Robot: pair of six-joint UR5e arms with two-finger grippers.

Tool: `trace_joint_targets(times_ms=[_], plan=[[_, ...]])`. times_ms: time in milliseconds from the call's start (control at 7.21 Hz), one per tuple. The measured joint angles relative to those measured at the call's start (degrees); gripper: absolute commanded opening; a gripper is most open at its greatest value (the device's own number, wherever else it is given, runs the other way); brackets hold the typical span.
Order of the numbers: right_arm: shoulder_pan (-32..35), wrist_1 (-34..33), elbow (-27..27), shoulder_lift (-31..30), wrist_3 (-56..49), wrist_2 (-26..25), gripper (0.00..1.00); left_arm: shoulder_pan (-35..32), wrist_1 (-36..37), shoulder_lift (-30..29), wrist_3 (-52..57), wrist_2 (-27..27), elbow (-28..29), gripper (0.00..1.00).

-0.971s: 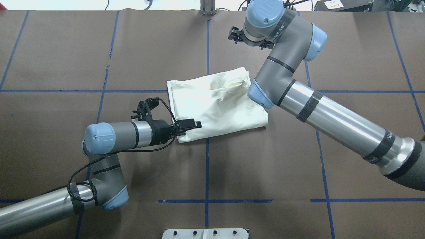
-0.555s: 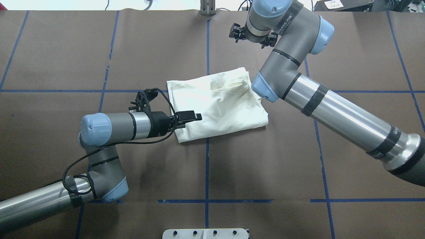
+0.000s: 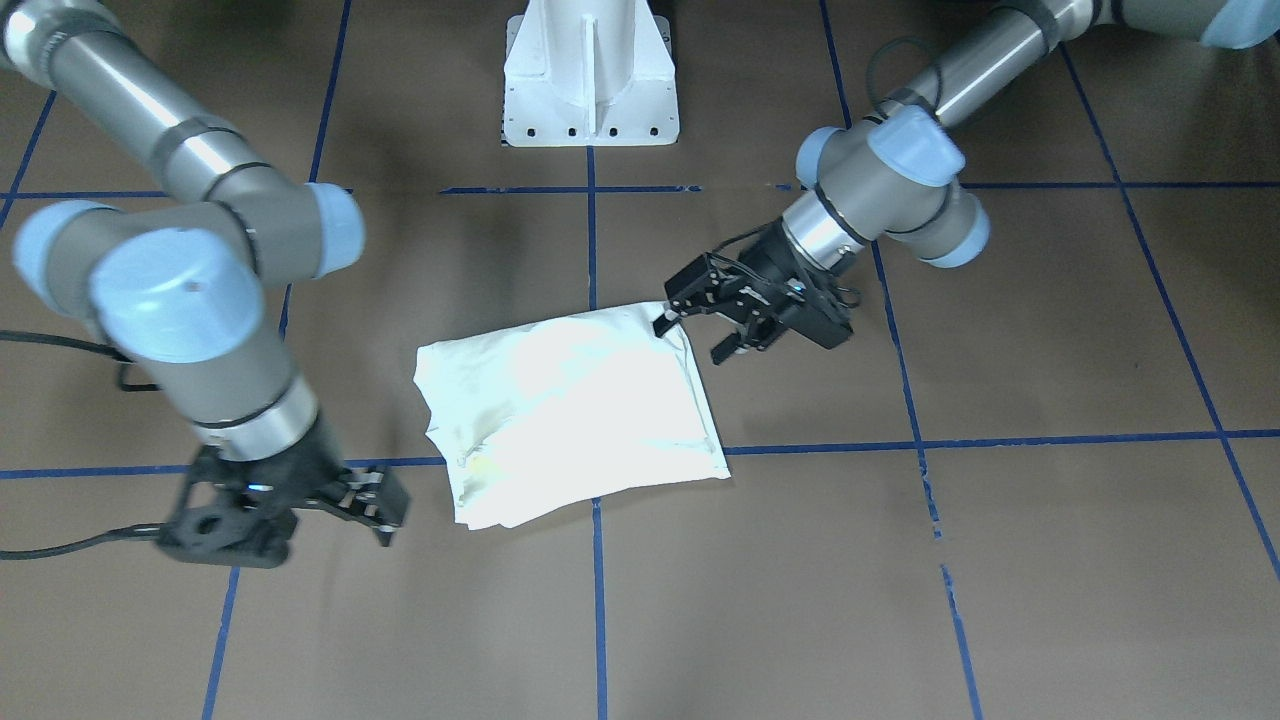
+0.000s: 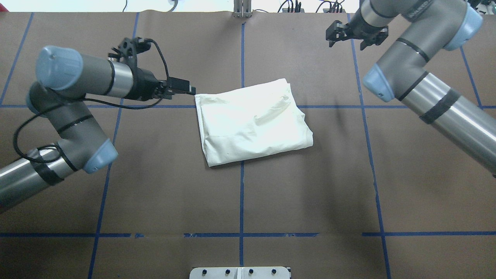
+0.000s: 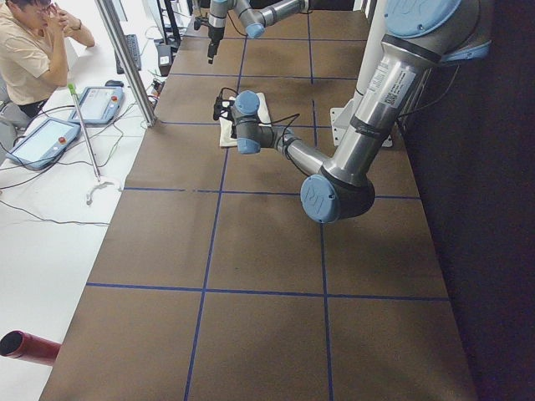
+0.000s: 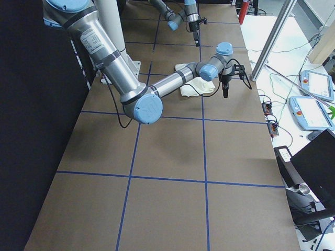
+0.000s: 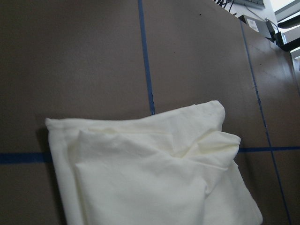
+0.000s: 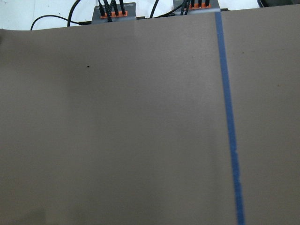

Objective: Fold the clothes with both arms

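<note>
Cream cotton shirt [image 4: 252, 124], plain side up with no print showing, lies folded into a compact, slightly skewed rectangle at the middle of the brown paper-covered table [image 4: 310, 193], across the crossing of two blue tape lines [image 4: 241, 193].

Seen from behind the robot, the left gripper [image 3: 690, 337] hangs raised at the shirt's far left corner. Its jaws stand apart and hold nothing. One fingertip is just beside the corner's edge, and it does not touch. The left wrist camera looks down on that corner and its layered folds.

The right gripper [image 4: 356, 38] hangs well apart from the shirt, toward the far right of the table. Its claws look spread and empty, and its wrist camera shows only bare paper and tape.

Judging from this, the folding is far along, with the shirt already a small packet. If you want one more fold, the left jaws must close on all layers at that corner, and the right arm must travel back to the far right corner, where a loose ridge may slip.
</note>
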Motion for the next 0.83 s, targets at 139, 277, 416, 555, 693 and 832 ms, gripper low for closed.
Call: trace_joint_targets(times_ms=[139, 277, 416, 555, 693, 832], plan=[[5.3, -0.1, 0.5, -3.6, -9.3, 4.8, 1.0, -5.5, 5.3, 1.5, 11.4, -3.8, -1.1, 1.0], [11.3, -0.2, 0.5, -7.8, -19.5, 9.5, 1.0, -10.9, 10.5, 2.7, 23.5, -6.4, -1.5, 1.0], [16.9, -1.5, 0.4, -11.8, -29.7, 12.3, 1.0, -15.8, 16.4, 3.5, 36.0, -7.6, -1.6, 1.0], [22.3, -5.6, 0.6, -14.8, -39.7, 13.4, 1.0, -21.0, 22.8, 4.3, 48.8, -8.0, -1.7, 1.0], [27.1, -12.5, 0.8, -16.4, -48.9, 13.7, 1.0, -26.2, 29.8, 4.8, 60.4, -8.1, -1.7, 1.0], [30.8, -20.5, 1.0, -17.0, -56.4, 13.6, 1.0, -31.0, 37.2, 4.9, 68.4, -8.2, -1.7, 1.0]])
